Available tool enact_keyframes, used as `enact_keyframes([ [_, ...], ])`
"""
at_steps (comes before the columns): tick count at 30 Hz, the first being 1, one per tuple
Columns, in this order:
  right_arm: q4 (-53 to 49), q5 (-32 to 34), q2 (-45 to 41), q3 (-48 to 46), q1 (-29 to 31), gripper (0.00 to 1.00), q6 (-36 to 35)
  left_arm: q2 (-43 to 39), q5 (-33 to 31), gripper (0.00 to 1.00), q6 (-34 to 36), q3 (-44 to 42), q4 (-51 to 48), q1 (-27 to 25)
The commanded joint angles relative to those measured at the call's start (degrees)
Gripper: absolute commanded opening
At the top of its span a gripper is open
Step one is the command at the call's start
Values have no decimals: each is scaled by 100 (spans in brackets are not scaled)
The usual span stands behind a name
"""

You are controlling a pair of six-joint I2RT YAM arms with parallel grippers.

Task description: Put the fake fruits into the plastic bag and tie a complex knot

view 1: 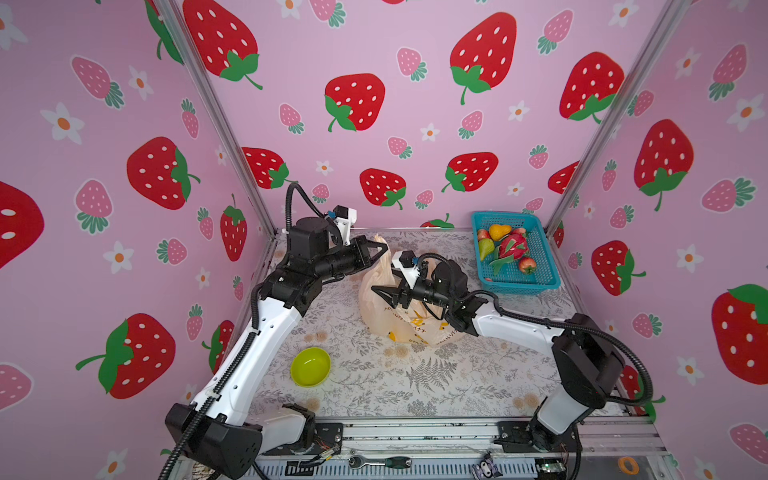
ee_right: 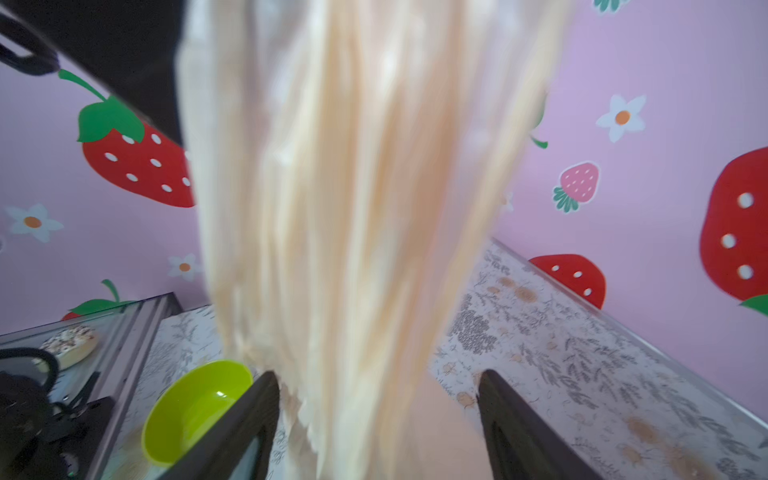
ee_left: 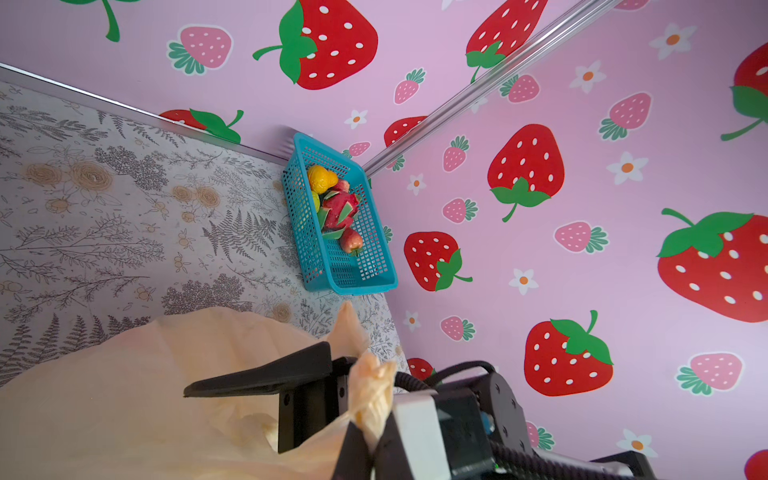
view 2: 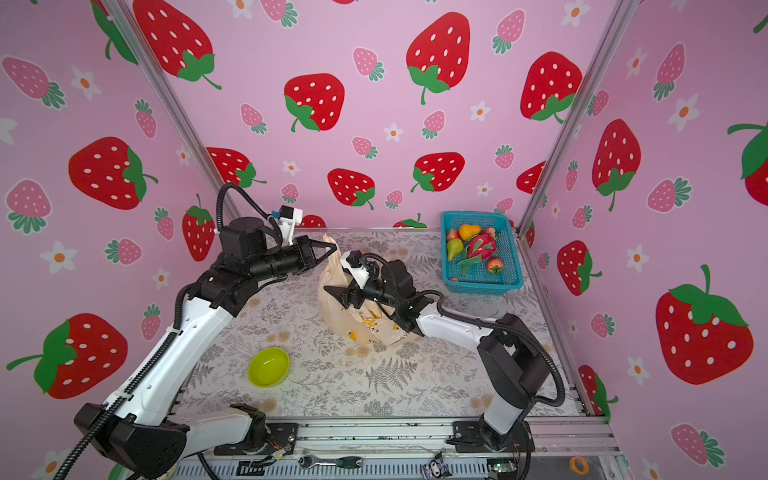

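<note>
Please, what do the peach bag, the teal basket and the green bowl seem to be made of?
The plastic bag looks like thin film, translucent and slightly glossy: it crinkles and gathers into fine folds. The basket seems to be rigid moulded plastic, fairly matte, with a regular grid of holes. The bowl is probably smooth glossy plastic; a highlight shines inside it.

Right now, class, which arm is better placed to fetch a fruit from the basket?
Likely right: the right hand is open and nearer the basket; the left hand is shut on the plastic bag.
</note>
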Motion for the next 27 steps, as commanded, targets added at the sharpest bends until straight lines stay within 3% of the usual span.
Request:
enact_keyframes([
  [1,-79,1771,-82,179,288,86,215,-66,110,0,-164,-34,321,24],
  [5,-108,2875,107,471,631,87,312,-84,122,0,-258,-91,405,22],
  [14,139,4376,676,1032,831,71,964,-154,103,0,-446,-195,571,20],
  [20,273,4834,1201,856,831,58,1523,-201,89,0,-540,-206,626,35],
  [27,169,4489,1079,386,831,54,1357,-229,51,0,-499,-192,623,114],
])
